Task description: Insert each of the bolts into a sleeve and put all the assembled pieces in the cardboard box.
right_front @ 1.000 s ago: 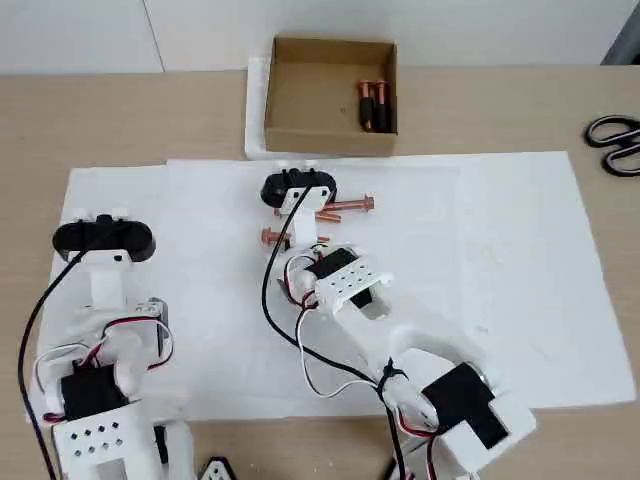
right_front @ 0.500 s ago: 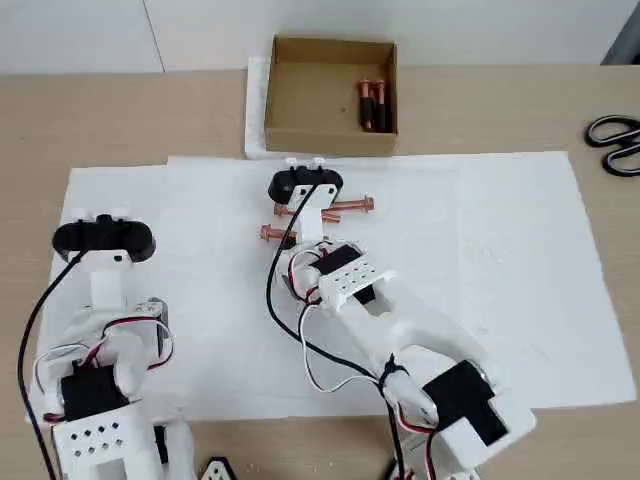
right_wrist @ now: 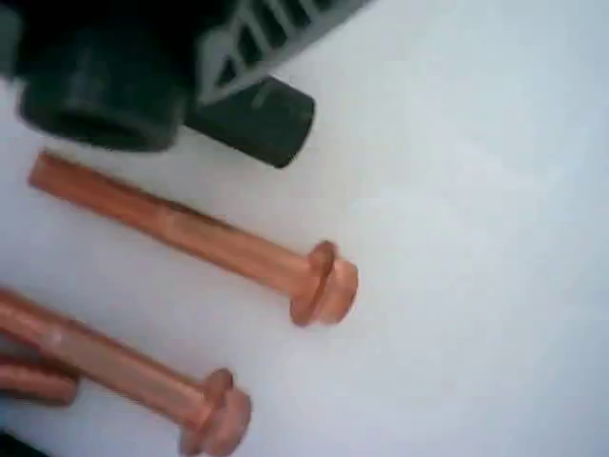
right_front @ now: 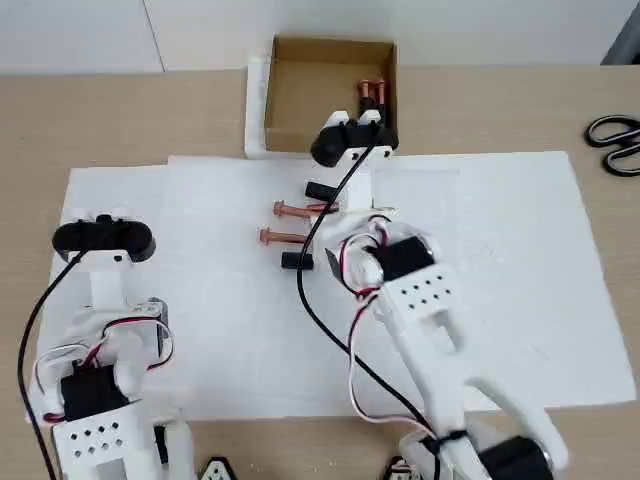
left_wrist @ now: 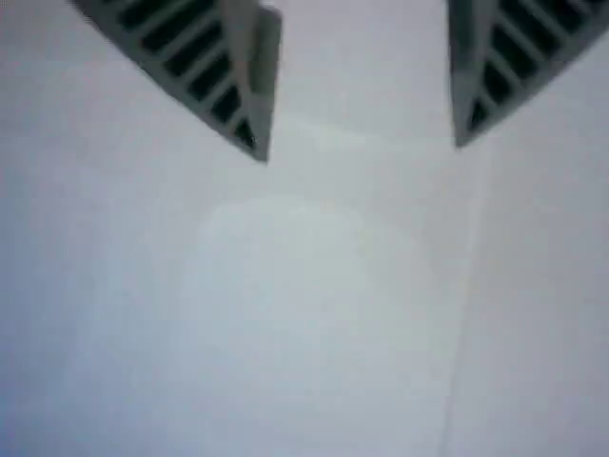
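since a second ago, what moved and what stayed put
The right arm stretched forward and to its right, from over the bolts toward the cardboard box; its tip is now at the box's near wall. That uncovered two black sleeves on the white sheet. No pick-up or release shows. The left arm, the two bolts beside the sleeves and the assembled pieces in the box stayed put.

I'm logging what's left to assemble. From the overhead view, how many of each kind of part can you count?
Loose copper bolts on the white sheet: 3
Loose black sleeves on the sheet: 2
Assembled pieces in the cardboard box: 2
Total: 7 in view; more may lie hidden.
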